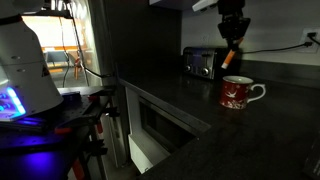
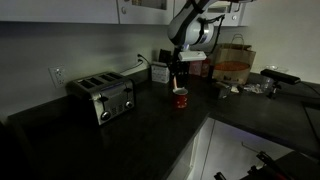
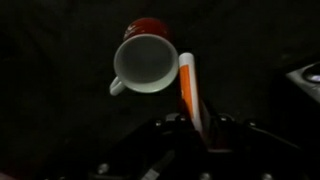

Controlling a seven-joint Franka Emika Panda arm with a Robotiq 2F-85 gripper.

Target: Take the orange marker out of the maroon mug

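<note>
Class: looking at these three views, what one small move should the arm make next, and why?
Probably a short sideways carry away from the maroon mug, over bare counter. The gripper has its jaws shut on the orange marker, which hangs clear above the mug's rim in an exterior view. The wrist view shows the mug's inside empty.

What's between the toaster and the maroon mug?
Only bare dark counter between toaster and maroon mug, seen in an exterior view.
</note>
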